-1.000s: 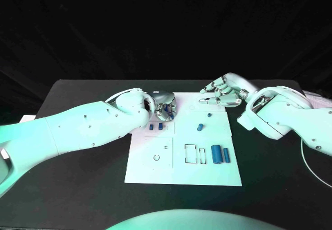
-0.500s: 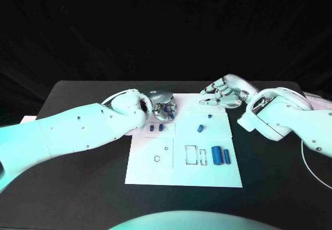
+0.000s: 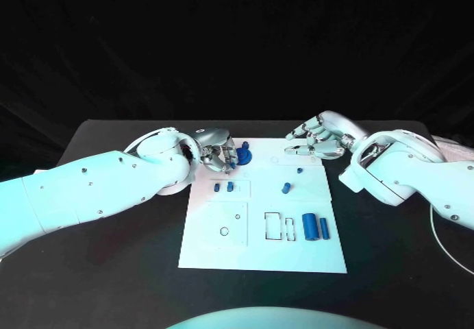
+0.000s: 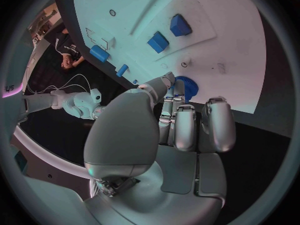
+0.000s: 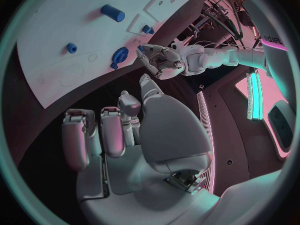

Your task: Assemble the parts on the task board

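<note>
Hovering upper middle of my frame, left hand [image 3: 219, 155] fingering a small blue part beside the blue gear [image 3: 243, 155], grip uncertain; right hand [image 3: 321, 139] curled, empty.

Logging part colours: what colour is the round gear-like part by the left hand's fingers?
Blue. The gear-like part shows best in the left wrist view, by the left hand.
</note>
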